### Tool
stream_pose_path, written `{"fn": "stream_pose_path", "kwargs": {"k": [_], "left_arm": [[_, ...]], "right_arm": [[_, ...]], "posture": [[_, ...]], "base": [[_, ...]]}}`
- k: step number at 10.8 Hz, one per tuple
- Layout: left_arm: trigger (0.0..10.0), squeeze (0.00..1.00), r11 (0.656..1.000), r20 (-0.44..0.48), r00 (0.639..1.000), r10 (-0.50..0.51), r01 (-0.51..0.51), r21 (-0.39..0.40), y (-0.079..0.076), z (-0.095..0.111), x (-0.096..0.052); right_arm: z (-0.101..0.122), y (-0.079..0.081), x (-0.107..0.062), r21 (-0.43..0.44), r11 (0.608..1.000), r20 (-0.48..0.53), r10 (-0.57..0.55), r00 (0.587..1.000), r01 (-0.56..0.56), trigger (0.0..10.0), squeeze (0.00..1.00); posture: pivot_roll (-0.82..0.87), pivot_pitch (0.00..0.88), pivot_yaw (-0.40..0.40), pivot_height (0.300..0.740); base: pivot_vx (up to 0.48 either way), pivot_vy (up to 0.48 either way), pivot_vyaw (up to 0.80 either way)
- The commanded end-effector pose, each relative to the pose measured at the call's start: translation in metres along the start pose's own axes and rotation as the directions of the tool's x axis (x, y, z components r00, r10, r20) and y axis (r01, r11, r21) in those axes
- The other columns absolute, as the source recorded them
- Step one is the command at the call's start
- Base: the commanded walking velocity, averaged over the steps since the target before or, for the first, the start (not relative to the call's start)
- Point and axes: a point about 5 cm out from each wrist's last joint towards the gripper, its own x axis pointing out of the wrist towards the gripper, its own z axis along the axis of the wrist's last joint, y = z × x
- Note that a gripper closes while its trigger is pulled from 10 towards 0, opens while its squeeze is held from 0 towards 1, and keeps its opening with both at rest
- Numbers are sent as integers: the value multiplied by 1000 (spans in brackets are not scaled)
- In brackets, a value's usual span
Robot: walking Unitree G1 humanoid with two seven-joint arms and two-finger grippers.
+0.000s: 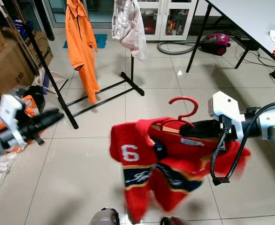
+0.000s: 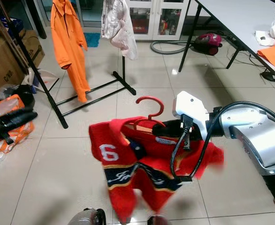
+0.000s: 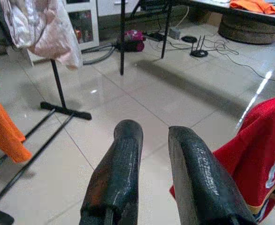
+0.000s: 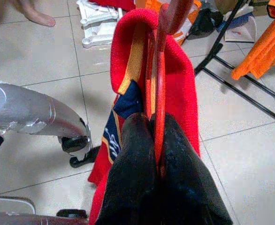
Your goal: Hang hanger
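In the left eye view, the right gripper (image 1: 201, 130) held a red hanger (image 1: 182, 112) carrying a fuzzy red jersey (image 1: 161, 164) above glossy tiles. The right wrist view showed its fingers (image 4: 128, 173) clamped on the hanger's thin bar. In the left wrist view, the left gripper (image 3: 154, 136) had its textured fingers slightly parted, empty, the black rack (image 3: 57, 84) beyond them.

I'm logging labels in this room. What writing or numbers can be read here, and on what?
"6" or "9", white, on the red jersey's sleeve; cannot tell which.
Script across the jersey's navy band: too blurred to read.
Small white neck tag: unreadable.
Dark print on the cardboard box: too blurred to read.
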Motion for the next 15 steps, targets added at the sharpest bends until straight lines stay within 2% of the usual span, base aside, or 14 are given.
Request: {"fn": "stream_pose_path", "kwargs": {"k": [1, 2, 3, 4, 5, 6, 8, 9, 10, 11, 12, 13, 14, 15], "left_arm": [[10000, 1000, 998, 53, 999, -9, 6, 56, 2, 23, 2], [10000, 1000, 987, 134, 982, -134, 120, 104, -16, 57, 27], [10000, 1000, 964, 157, 952, -261, 248, 98, -35, 71, 47], [10000, 1000, 905, 160, 891, -426, 420, 72, -64, 84, 75], [10000, 910, 848, 158, 834, -529, 527, 55, -87, 94, 97], [10000, 0, 788, 172, 774, -610, 614, 31, -105, 103, 114], [10000, 0, 696, 136, 688, -713, 718, 15, -127, 109, 130], [10000, 188, 634, 122, 632, -765, 773, -27, -134, 110, 131], [10000, 1000, 621, 112, 620, -777, 783, -33, -135, 110, 131], [10000, 1000, 617, 36, 617, -786, 787, -22, -135, 102, 131], [10000, 620, 611, 14, 612, -791, 791, -18, -135, 99, 130], [10000, 0, 597, 5, 597, -802, 802, -20, -136, 97, 128], [10000, 0, 645, -8, 645, -764, 764, 32, -136, 93, 131], [10000, 0, 668, 1, 669, -744, 743, 40, -134, 93, 133]], "right_arm": [[10, -3, -7, -44, 999, 20, -24, 1000, 25, 10000, 0], [11, -3, -5, -50, 999, 18, -16, 1000, 17, 10000, 0], [12, -4, -2, -60, 998, 16, -9, 1000, 10, 10000, 0], [15, -3, 4, -78, 997, 14, 11, 1000, -10, 10000, 0], [19, 0, 12, -95, 995, 19, 32, 999, -30, 10000, 0], [22, 3, 19, -109, 993, 28, 46, 999, -43, 10000, 0], [26, 9, 27, -126, 990, 36, 75, 997, -70, 10000, 0], [27, 11, 28, -129, 989, 37, 82, 996, -77, 10000, 0], [27, 12, 28, -130, 988, 35, 84, 996, -79, 10000, 0], [26, 12, 29, -133, 988, 29, 79, 996, -75, 10000, 0], [27, 12, 29, -133, 989, 29, 74, 997, -69, 10000, 0], [27, 12, 29, -134, 989, 28, 71, 997, -67, 10000, 0], [27, 11, 30, -134, 989, 26, 65, 998, -61, 10000, 0], [27, 11, 31, -135, 989, 24, 64, 998, -60, 10000, 0]], "posture": [[-60, 96, 9, 740], [-43, 92, -1, 740], [-40, 93, 0, 740], [-41, 91, 3, 740], [-43, 90, 11, 740], [-45, 90, 16, 740], [-52, 96, 27, 740], [-55, 100, 36, 740], [-55, 100, 36, 740], [-56, 102, 43, 740], [-57, 104, 47, 740], [-57, 104, 47, 740], [-56, 105, 43, 740], [-56, 105, 43, 740]], "base": [[0, 0, 0], [0, 0, 0], [0, 0, 0], [0, 0, 0], [0, 0, 0], [0, 0, 0], [0, 0, 0], [0, 0, 0], [0, 0, 0], [0, 0, 0], [0, 0, 0], [0, 0, 0], [0, 0, 0], [0, 0, 0]]}}
